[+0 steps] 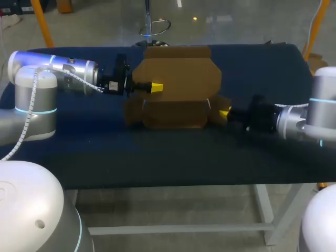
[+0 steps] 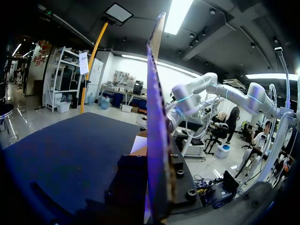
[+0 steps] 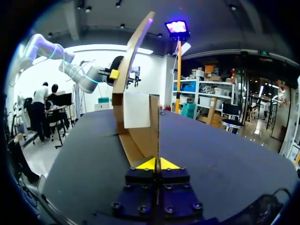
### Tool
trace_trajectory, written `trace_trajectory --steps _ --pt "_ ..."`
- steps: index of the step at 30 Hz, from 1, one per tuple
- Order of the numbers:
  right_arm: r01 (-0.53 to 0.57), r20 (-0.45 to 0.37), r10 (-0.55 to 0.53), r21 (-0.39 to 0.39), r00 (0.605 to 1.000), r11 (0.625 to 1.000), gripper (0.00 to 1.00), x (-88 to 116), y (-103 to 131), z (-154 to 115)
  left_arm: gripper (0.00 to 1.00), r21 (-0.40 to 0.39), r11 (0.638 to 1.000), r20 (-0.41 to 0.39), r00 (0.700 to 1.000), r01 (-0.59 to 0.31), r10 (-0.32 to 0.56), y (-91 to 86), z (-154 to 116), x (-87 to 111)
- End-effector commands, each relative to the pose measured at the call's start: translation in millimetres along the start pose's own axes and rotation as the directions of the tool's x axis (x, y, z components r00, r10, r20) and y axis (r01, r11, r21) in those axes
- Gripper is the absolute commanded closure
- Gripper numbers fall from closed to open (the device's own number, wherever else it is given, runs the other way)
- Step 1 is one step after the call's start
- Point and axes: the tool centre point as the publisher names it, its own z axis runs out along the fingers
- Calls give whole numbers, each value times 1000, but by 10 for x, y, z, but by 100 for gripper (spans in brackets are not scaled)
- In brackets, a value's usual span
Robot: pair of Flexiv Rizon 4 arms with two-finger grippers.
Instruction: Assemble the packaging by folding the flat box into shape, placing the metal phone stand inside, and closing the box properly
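Box [image 1: 178,79] is already a partly folded brown cardboard tray with its big lid panel standing up, over the middle of the bench [image 1: 157,157]. I can't tell if its lower edge actually rests on the cloth or hangs just above it.

Handling-wise I'd guess it's light and fairly stiff across the panels but floppy along the creases. The right wrist view already shows the board [image 3: 126,79] bowing a bit. Thin board like that dents and tears at the flaps, so I'd grab it on a panel edge close to a crease, not out on a loose flap.

Left hand [image 1: 156,86] is clamped on the box at about its 9 o'clock edge. One yellow tip shows on the near face, and in its own wrist view the board [image 2: 157,117] runs edge-on straight out between the fingers.

Right hand [image 1: 224,112] is pinched together on the small flap down at the 4 o'clock corner. Its tips [image 3: 151,164] are closed with just the thin card between them.

So each hand has a side and the box hangs between them. No phone stand visible anywhere.
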Motion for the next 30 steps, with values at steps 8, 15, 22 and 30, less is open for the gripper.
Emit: trace_trajectory --steps 8,15,22,30 --pt "-7 45 7 -8 999 1000 100 219 2 45 100 -1 1000 0 1000 0 0 20 10 -2" --pt "-17 73 18 -11 997 1000 91 310 2 94 100 -1 1000 0 1000 0 0 20 10 -2" --pt "-22 89 22 -10 996 1000 71 422 9 148 100 -1 1000 0 1000 0 0 20 10 -2" --pt "-17 103 16 5 995 1000 67 562 36 219 100 -1 1000 0 1000 0 0 20 10 -2"
